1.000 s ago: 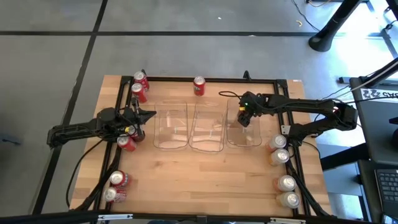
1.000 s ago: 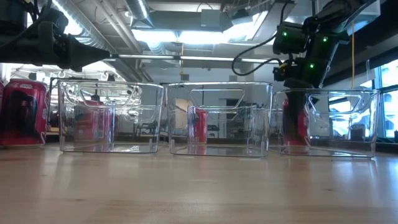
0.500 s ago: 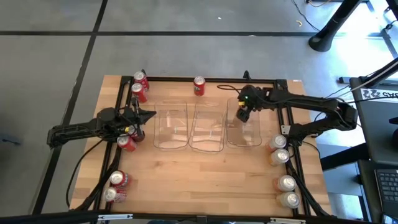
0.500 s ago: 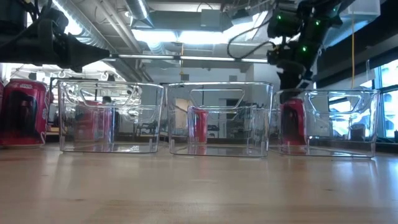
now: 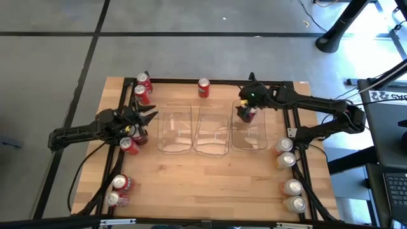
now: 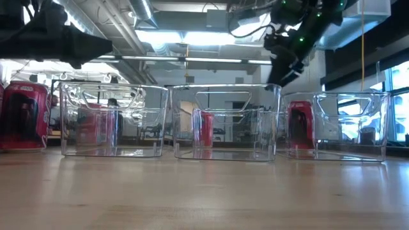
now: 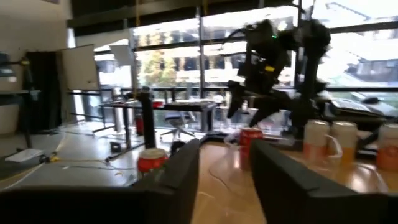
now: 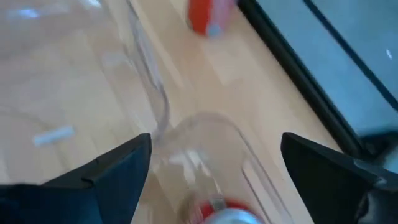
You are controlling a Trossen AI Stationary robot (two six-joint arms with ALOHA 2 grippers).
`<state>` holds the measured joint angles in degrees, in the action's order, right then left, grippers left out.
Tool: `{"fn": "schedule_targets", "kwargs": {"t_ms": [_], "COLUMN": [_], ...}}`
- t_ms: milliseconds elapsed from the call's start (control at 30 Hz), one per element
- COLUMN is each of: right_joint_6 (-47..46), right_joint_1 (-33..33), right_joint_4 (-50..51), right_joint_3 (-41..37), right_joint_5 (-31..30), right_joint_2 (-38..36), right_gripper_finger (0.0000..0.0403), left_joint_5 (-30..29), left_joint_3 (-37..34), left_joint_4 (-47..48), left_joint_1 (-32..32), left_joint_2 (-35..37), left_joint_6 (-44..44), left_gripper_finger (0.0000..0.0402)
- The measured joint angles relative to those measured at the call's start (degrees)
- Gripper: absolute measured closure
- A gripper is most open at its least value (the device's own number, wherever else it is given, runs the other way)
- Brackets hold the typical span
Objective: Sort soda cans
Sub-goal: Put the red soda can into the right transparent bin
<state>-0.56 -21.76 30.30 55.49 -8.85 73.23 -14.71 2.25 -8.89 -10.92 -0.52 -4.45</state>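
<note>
Three clear bins (image 5: 212, 130) stand in a row mid-table. A red soda can (image 6: 300, 128) stands upright on the floor of the right bin (image 5: 254, 137). My right gripper (image 5: 245, 113) hangs open above that bin's far end, clear of the can (image 8: 217, 211). My left gripper (image 5: 150, 114) is open at the table's left, pointing level toward the left bin (image 5: 175, 132), with nothing between its fingers (image 7: 180, 174). Red cans (image 5: 141, 94) stand at the far left, one (image 5: 203, 87) at the far edge, two (image 5: 129, 145) beside my left arm.
Two more red cans (image 5: 117, 191) stand at the near left corner. Several pale cans (image 5: 286, 152) line the right edge. A black frame (image 5: 191, 81) runs around the tabletop. The middle of the near half of the wood table (image 5: 203, 184) is bare.
My right gripper has risen out of the right bin and drawn toward the far edge, staying open; the red can stays upright inside the bin. My left gripper has opened its fingers while staying in place.
</note>
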Motion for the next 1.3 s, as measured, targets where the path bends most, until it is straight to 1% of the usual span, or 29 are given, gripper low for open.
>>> {"fn": "schedule_targets", "kwargs": {"t_ms": [167, 267, 333, 400, 500, 567, 667, 767, 867, 1033, 1100, 1167, 1300], "right_joint_6": [6.32, 11.10, 14.40, 17.13, 21.54, 24.08, 26.80, 28.66, 29.02, 26.16, 25.16, 24.76, 24.68], "right_joint_1": [0.00, 0.00, 0.00, 0.00, 0.00, 0.00, -0.01, -0.02, -0.02, -0.02, -0.01, -0.02, -0.02], "right_joint_4": [-15.53, -23.64, -27.51, -31.49, -35.94, -38.57, -40.42, -40.51, -39.73, -37.34, -35.85, -34.55, -32.24], "right_joint_3": [-3.39, -4.53, -4.62, -4.62, -4.62, -4.62, -4.62, -4.62, -4.62, -4.62, -4.62, -4.62, -4.62], "right_joint_5": [2.49, 3.43, 3.48, 4.01, 5.55, 6.47, 8.27, 9.93, 9.97, 9.96, 9.97, 9.97, 9.97], "right_joint_2": [0.00, 0.00, 0.00, 0.00, 0.00, 0.00, 0.00, 0.00, 0.00, 0.00, 0.00, 0.00, 0.00], "right_gripper_finger": [0.0045, 0.0045, 0.0045, 0.0045, 0.0045, 0.0045, 0.0045, 0.0045, 0.0045, 0.0045, 0.0045, 0.0045, 0.0045], "left_joint_5": [-9.63, -13.86, -15.00, -15.32, -17.60, -18.95, -19.04, -19.01, -19.07, -18.92, -17.68, -15.11, -13.78], "left_joint_3": [3.98, 8.64, 12.16, 15.52, 21.34, 25.88, 32.73, 39.37, 45.77, 56.00, 59.64, 62.53, 65.15], "left_joint_4": [1.78, 4.58, 5.62, 5.80, 6.22, 8.22, 12.84, 17.50, 22.98, 34.86, 40.29, 45.16, 51.40], "left_joint_1": [-0.02, -1.05, -2.56, -4.51, -8.19, -11.21, -16.35, -22.11, -27.83, -36.17, -38.72, -40.85, -42.58], "left_joint_2": [-2.18, -6.70, -10.97, -15.86, -23.76, -28.85, -36.47, -43.59, -50.06, -60.26, -63.75, -66.98, -71.77], "left_joint_6": [0.70, 2.46, 4.10, 4.52, 3.79, 3.71, 3.73, 2.76, 2.99, 4.21, 5.85, 7.42, 8.79], "left_gripper_finger": [0.0159, 0.0123, 0.0110, 0.0104, 0.0103, 0.0102, 0.0102, 0.0102, 0.0102, 0.0102, 0.0102, 0.0102, 0.0102]}}
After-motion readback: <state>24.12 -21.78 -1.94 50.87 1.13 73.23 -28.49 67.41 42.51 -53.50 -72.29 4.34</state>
